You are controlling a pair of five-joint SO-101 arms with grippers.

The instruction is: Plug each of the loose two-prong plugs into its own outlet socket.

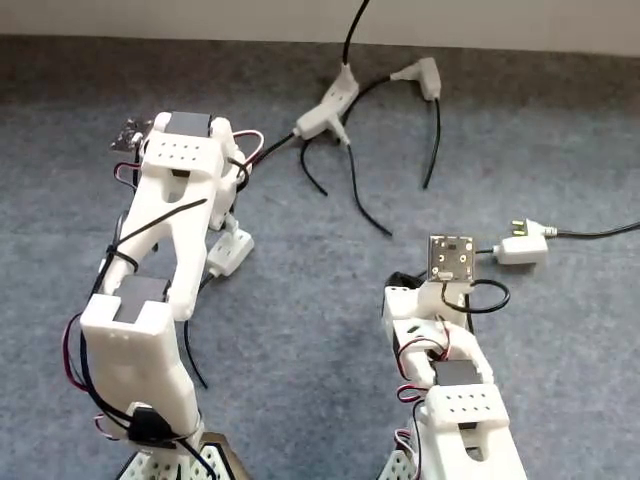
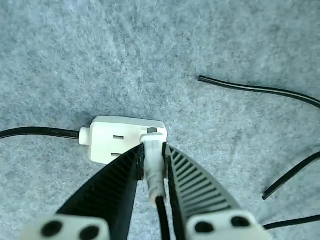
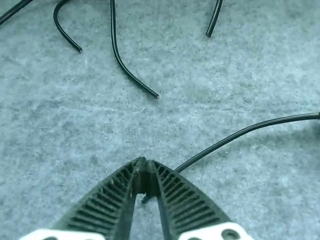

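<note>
A white outlet socket lies on the grey carpet, its cord leaving on one side. My left gripper is shut on a small white plug, whose front end meets the socket's corner next to two bare slots. In the high view this socket lies under the left arm's tip. My right gripper is shut, and a black cable runs out from beneath its tips. A loose white two-prong plug lies just right of the right arm's wrist.
At the far side lies a second white socket block with cords attached, and a white plug beside it. Loose black cable ends trail across the carpet's middle. Bare carpet stretches between the two arms.
</note>
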